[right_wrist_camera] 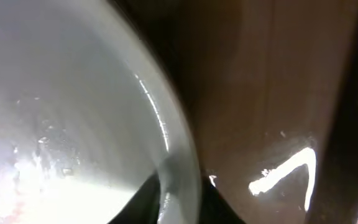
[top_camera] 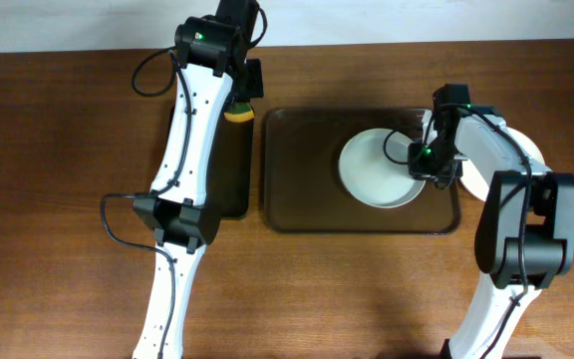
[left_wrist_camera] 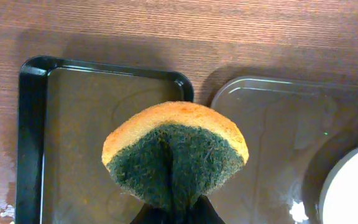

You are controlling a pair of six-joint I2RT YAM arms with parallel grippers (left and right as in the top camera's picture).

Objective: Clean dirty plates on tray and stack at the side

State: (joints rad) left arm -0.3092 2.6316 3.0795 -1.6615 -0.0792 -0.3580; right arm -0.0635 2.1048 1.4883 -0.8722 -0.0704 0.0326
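White plate (right_wrist_camera: pixel 73 124) rim runs up between the two dark fingers of the right hand (right_wrist_camera: pixel 179 208), one finger inside the rim and one outside. Both lie against it, so the hand looks closed on the plate's edge. The plate's face shows faint wet specks near the grip; I see no clear sauce streaks, though this view is close and blurred.

Overhead, this plate lies flat in the right half of the brown tray (top_camera: pixel 297 199). The right hand (top_camera: pixel 429 160) holds it at its right-hand edge, so the plate's body extends from the hand toward the tray's middle. Just past the tray's right rim, more white plate (top_camera: pixel 472 183) shows under the right arm; how many lie there I cannot tell. That is probably the stacking spot, and it lies on the opposite side of the hand from the held plate.

The left hand (left_wrist_camera: pixel 173 210) is well apart, beyond the tray's left end, hovering over the narrow black tray (left_wrist_camera: pixel 33 124). It is clamped on a folded sponge (left_wrist_camera: pixel 176 149), green scrub face toward the camera and yellow edge on top. The right arm is plainly the nearer one. All rests on the wooden table (top_camera: pixel 58 199).
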